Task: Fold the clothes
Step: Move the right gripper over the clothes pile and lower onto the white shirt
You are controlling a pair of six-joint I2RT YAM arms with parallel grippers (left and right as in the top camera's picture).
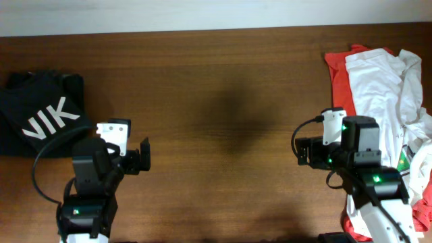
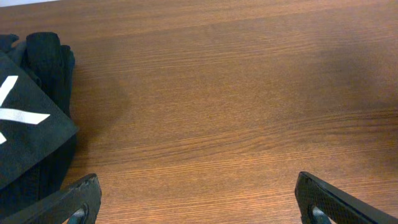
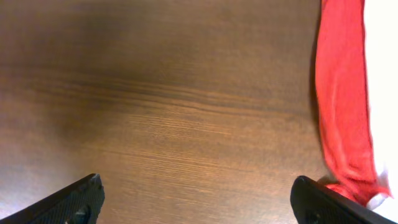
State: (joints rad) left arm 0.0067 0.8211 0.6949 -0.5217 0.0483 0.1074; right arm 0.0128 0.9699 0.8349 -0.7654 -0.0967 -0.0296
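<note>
The clothes, a white T-shirt point(image 1: 381, 81), lie crumpled at the table's right edge on top of a red-orange shirt point(image 1: 335, 67). In the right wrist view only a white strip of the clothes point(image 3: 384, 62) shows past the red-orange shirt point(image 3: 342, 93). My right gripper point(image 1: 335, 147) hovers just left of the pile, open and empty point(image 3: 198, 202), its right fingertip point(image 3: 323, 202) close to the red hem. My left gripper point(image 1: 111, 152) is open over bare wood point(image 2: 199, 205), far from the clothes.
A folded black garment with white letters point(image 1: 37, 111) lies at the far left, its edge point(image 2: 31, 124) beside my left fingertip point(image 2: 81, 199). The brown wooden table point(image 1: 223, 101) stretches between the two arms.
</note>
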